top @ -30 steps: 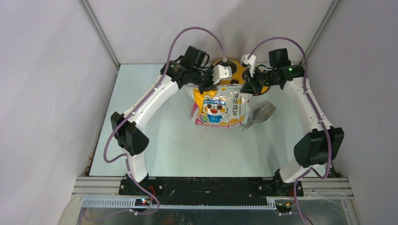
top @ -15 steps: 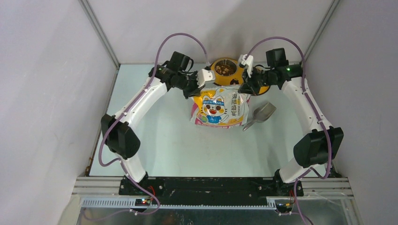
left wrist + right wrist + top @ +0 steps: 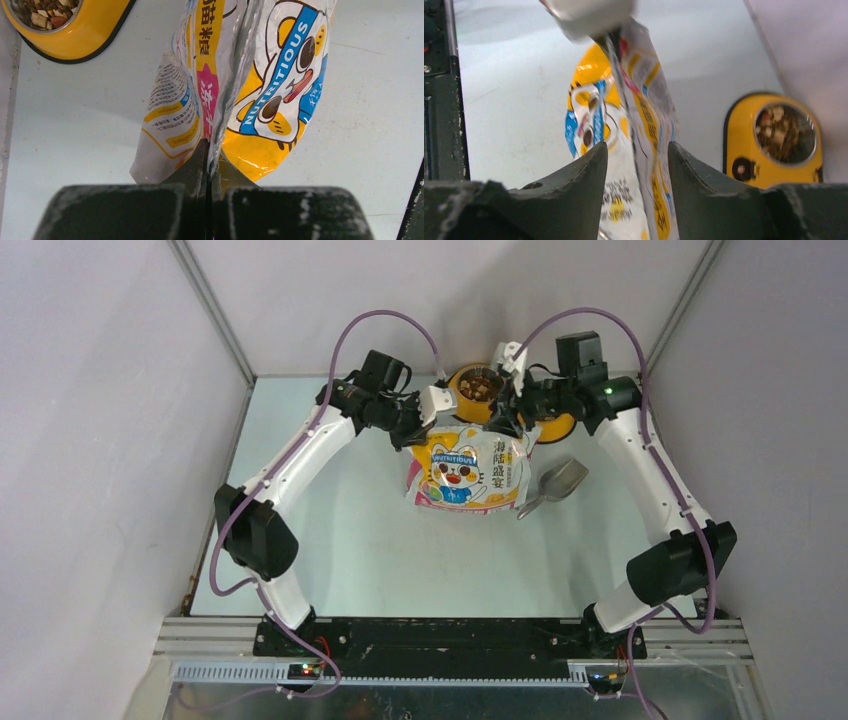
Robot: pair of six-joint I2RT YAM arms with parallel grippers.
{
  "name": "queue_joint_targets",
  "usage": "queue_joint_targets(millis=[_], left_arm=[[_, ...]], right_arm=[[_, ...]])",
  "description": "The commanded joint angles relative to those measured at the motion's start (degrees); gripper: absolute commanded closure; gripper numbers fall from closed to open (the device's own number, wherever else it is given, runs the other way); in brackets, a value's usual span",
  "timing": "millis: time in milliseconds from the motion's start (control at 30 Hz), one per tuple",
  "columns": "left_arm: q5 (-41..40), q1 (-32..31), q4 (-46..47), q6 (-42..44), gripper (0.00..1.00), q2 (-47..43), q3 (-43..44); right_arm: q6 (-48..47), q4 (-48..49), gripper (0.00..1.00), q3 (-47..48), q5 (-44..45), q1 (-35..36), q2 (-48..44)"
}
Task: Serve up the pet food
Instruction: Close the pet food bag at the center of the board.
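Overhead, pale green table (image 3: 350, 540), grey walls (image 3: 100, 440); left tool (image 3: 207, 155) pinches bag (image 3: 280, 90); right tool (image 3: 638, 150) seemingly parted.

My left gripper (image 3: 209, 156) is clamped on the bag's (image 3: 280, 75) edge, so the bag hangs straight ahead of it and blocks that way. The right gripper (image 3: 636, 146) straddles the same edge with its fingers apart, leaving a gap on either side. Just beyond both grippers sits the feeder (image 3: 455, 392), with the rear wall (image 3: 450, 300) behind it. Base-side of the right gripper lies the scoop (image 3: 555, 483), just beside the bag. Further back toward the bases there is only bare table (image 3: 380, 550) — room for either arm.
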Motion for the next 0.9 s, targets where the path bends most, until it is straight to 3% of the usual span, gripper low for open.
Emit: queue_joint_targets(millis=[0,100,167,567,700,767,867], left_arm=[[-0.1,1.3,1.3,-2.1,1.00,-3.1,2.8],[0.1,1.2,1.3,-2.5,1.00,-3.0,2.8],[0.2,1.1,1.1,-2.7,1.00,-2.8,3.1],[2.1,1.1,-0.2,-2.4,1.00,-2.5,3.6],[1.9,1.1,-0.3,-2.6,1.00,-2.3,4.0],[1.8,1.0,-0.5,-2.6,1.00,-2.3,4.3],[1.6,1.1,-1.0,-2.3,1.00,-2.3,4.6]], right_arm=[[2.3,9.6,0.48,-0.9,-0.4,5.9,-1.9],[3.5,11.1,0.37,-1.3,-0.6,7.8,-0.2],[3.9,11.6,0.36,-1.5,-0.2,9.2,0.7],[2.2,15.4,0.37,-6.6,3.6,9.9,1.7],[1.4,14.7,0.54,-6.7,3.2,9.5,2.4],[0.8,14.0,0.69,-6.1,3.0,9.6,2.7],[0.2,13.0,0.98,-5.3,2.7,9.5,3.1]])
